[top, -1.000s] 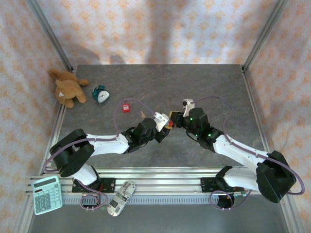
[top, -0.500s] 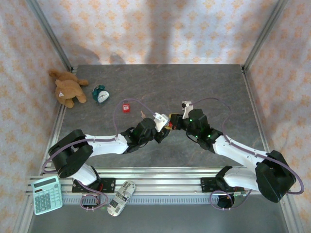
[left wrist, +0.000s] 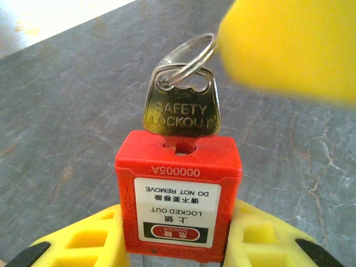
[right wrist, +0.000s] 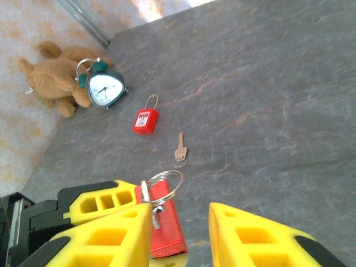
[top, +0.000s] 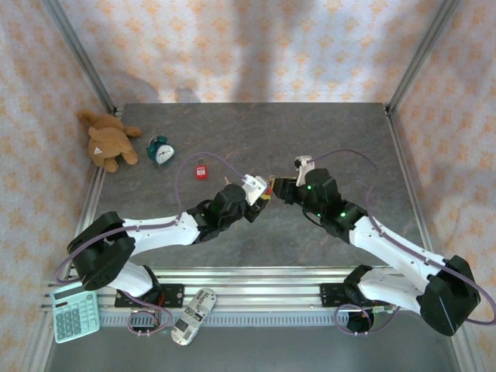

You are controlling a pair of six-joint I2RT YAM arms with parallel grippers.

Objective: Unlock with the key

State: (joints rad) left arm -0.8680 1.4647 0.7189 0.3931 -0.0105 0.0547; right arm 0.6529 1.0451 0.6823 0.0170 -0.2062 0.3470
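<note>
Key (left wrist: 181, 114) stamped SAFETY LOCKOUT sits in the keyway of the red safety padlock (left wrist: 178, 194), whose body the left gripper (left wrist: 177, 247) clamps between its yellow fingers (left wrist: 83, 245) near the middle of the table (top: 349, 132). The right gripper (right wrist: 179, 233) has its jaws apart, gripping nothing, just beside the key ring (right wrist: 161, 183). To turn well, I judge it should close squarely on the key's flat bow rather than the loose ring, then twist about the key's axis while the left holds firm.

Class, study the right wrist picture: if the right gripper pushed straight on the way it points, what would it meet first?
The right gripper would most likely meet the key sticking out of the red padlock that the left gripper holds just ahead, though depth is unclear.
</note>
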